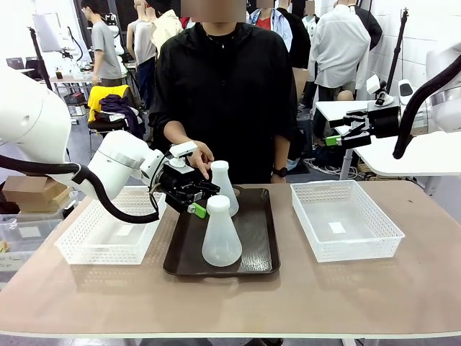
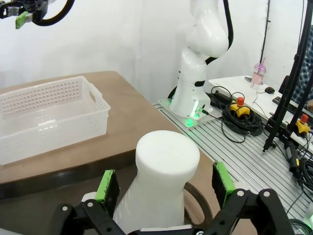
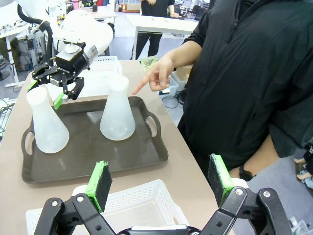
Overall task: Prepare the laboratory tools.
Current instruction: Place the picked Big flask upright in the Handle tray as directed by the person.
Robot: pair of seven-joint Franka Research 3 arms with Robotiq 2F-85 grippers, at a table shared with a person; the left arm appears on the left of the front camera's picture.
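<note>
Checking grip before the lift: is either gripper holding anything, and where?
Nothing held. Left gripper open, straddling the near flask neck; right gripper open.

From my remote seat I see a light brown tabletop [image 1: 288, 295] spreading below and ahead of the left gripper [image 2: 165, 182], and beyond its edge a ribbed grey metal base plate [image 2: 254, 152] strewn with coiled black cables [image 2: 242, 120], backed by a plain white wall [image 2: 112, 34]. Past the far side of the table I make out white worktables [image 1: 432, 155], a chair draped with yellow and dark clothing [image 1: 112, 108], and a stack of brown cardboard boxes [image 1: 32, 191] out to the left gripper's side. Ahead of the right gripper [image 3: 161, 181], the room opens onto a grey floor [image 3: 124, 46] with more white tables [image 3: 161, 24] under even indoor light.
</note>
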